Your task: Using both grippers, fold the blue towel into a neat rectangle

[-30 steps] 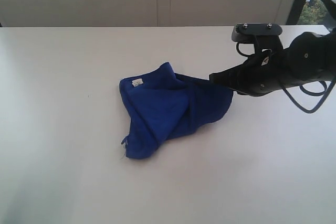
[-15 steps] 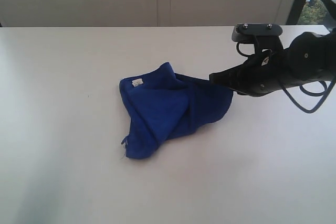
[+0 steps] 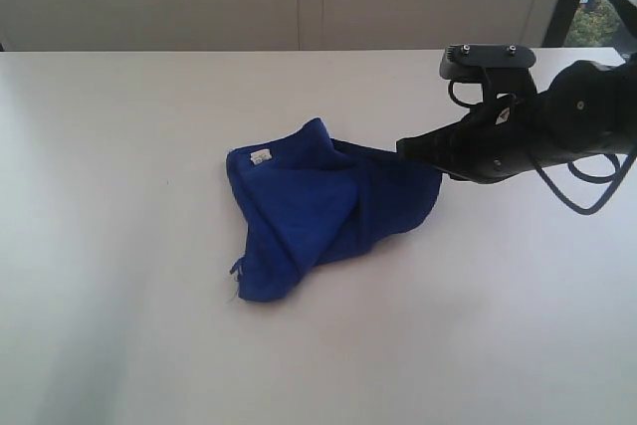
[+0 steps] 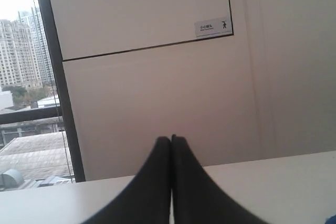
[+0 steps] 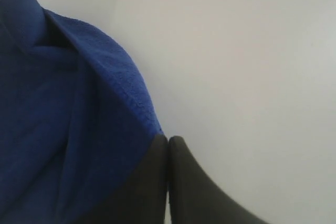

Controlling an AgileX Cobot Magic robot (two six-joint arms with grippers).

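**Crumpled towel, pincers closed**

We see the left gripper [image 4: 171, 139] closed on nothing. The blue towel [image 3: 318, 211] lies crumpled on the table [image 3: 109, 276], centre, its white tag [image 3: 261, 156] far-left. The right gripper [image 5: 168, 140] meets the towel's right edge, fingers together; any pinched cloth is hidden from us.

No visible change — blue towel [image 3: 318, 208], right hand [image 3: 404, 147] alike.

The blue towel [image 3: 328, 211] is soft, fuzzy cloth, matt all over, with a stitched hem along its edge and a small white tag [image 3: 261, 156] that looks smoother. The table [image 3: 119, 276] is smooth and pale with a faint sheen. The right gripper [image 3: 402, 146] looks like smooth black plastic, dully glossy.
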